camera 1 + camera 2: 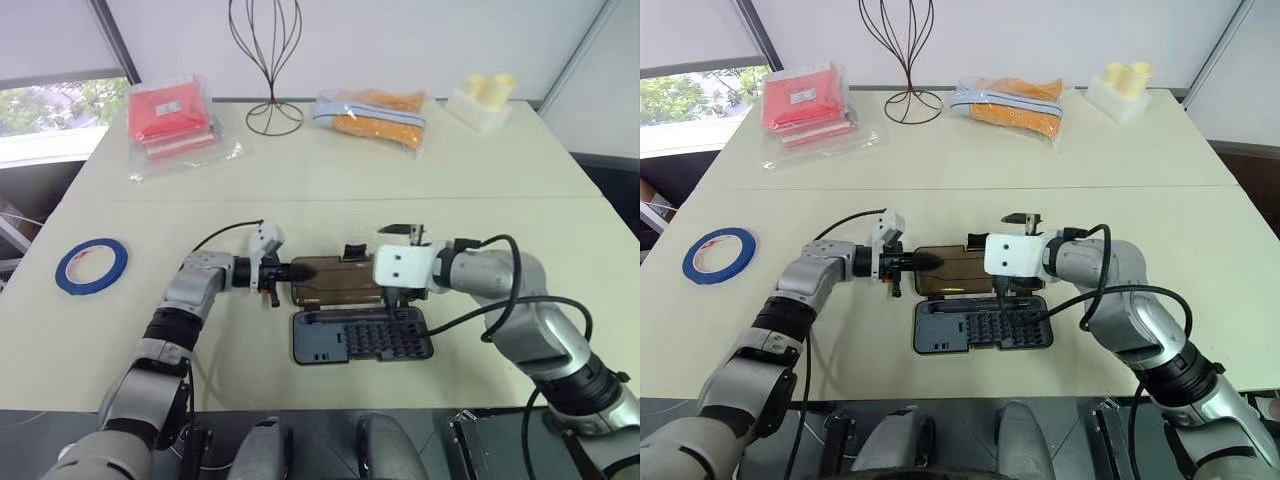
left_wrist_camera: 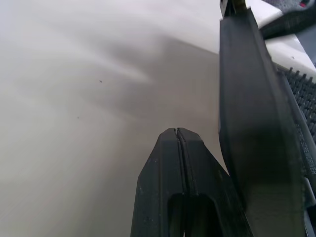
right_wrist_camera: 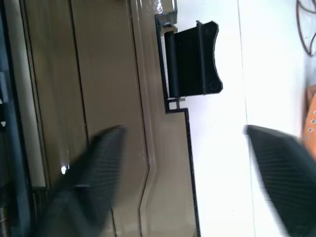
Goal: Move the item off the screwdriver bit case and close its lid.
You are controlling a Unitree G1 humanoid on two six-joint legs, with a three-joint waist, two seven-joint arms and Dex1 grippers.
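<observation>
You have the flat rectangular plastic screwdriver bit case (image 1: pixel 362 336) lying open near the front edge of the pale worktop (image 1: pixel 330 180), its dark blue-grey tray of small bits nearest you and the translucent smoky-brown lid (image 1: pixel 335 282) with its small black latch tab (image 3: pixel 192 59) standing up behind it. Your left gripper (image 1: pixel 305 270) has its two black fingers pressed together, empty, tip at the lid's left end. Your right gripper (image 3: pixel 187 168) stands wide open over the lid's latch edge, holding nothing
</observation>
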